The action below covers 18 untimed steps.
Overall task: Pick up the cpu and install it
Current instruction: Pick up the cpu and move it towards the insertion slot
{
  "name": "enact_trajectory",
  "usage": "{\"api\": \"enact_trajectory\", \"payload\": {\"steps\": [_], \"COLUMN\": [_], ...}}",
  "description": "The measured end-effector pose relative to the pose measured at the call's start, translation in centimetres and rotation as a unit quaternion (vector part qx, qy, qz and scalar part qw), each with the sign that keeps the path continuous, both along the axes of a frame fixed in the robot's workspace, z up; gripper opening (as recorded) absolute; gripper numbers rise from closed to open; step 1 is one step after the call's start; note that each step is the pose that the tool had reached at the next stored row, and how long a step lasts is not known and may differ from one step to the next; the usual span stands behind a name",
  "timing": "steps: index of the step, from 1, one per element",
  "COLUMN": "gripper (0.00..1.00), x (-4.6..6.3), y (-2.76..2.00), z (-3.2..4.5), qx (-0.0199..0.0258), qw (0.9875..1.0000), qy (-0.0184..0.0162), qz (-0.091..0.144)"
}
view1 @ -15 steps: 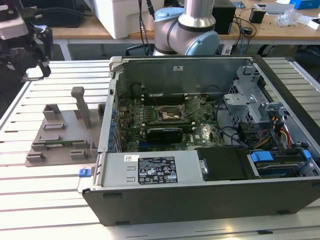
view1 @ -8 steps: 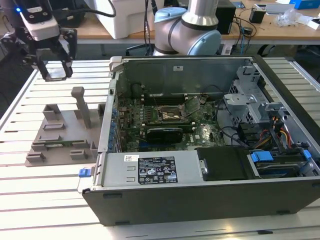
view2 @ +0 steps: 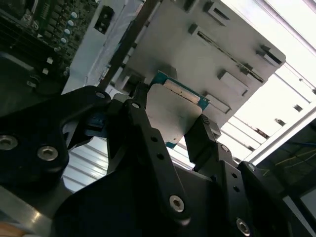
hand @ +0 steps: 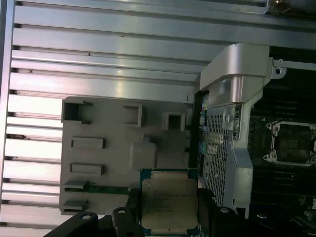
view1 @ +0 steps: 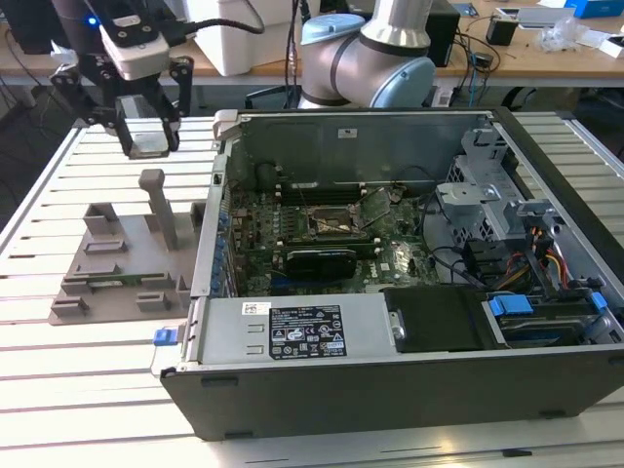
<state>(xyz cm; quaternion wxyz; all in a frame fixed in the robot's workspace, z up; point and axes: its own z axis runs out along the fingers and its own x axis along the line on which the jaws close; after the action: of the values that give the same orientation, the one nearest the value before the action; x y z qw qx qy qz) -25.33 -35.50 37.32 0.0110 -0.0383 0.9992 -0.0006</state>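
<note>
First wrist view: black claw (hand: 169,217) clamped on small square cpu (hand: 169,200) w/ silvery-grey metal top, edge-gripped both sides. Held off slatted white counter (hand: 98,49), over grey plastic holder tray (hand: 98,148), just beside open dark-grey computer case (view1: 390,390).

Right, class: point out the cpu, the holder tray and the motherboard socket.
cpu (hand: 169,202), first wrist view, metal top plate.
holder tray (hand: 113,158), first wrist view, bare floor.
motherboard socket (hand: 291,143), first wrist view, centre.

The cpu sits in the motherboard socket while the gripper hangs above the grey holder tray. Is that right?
No. The cpu is held in the gripper, not in the socket, as the first wrist view shows; the rest is right.
</note>
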Motion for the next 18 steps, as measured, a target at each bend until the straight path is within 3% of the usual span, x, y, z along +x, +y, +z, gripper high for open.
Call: {"api": "enact_trajectory", "payload": {"steps": [10, 12, 14, 18], "gripper": [0.55, 0.55, 0.55, 0.55], "x": [6.0, 7.8, 10.0, 12.5], "y": [0.00, 0.00, 0.01, 0.07], "z": [-0.03, -0.16, -0.83, -1.85], "qx": [0.0000, 0.0000, 0.0000, 0.0000], "qw": [1.0000, 1.0000, 1.0000, 1.0000], "qy": [0.0016, 0.0030, 0.0048, 0.0057], "qz": [0.000, 0.000, 0.000, 0.000]}}
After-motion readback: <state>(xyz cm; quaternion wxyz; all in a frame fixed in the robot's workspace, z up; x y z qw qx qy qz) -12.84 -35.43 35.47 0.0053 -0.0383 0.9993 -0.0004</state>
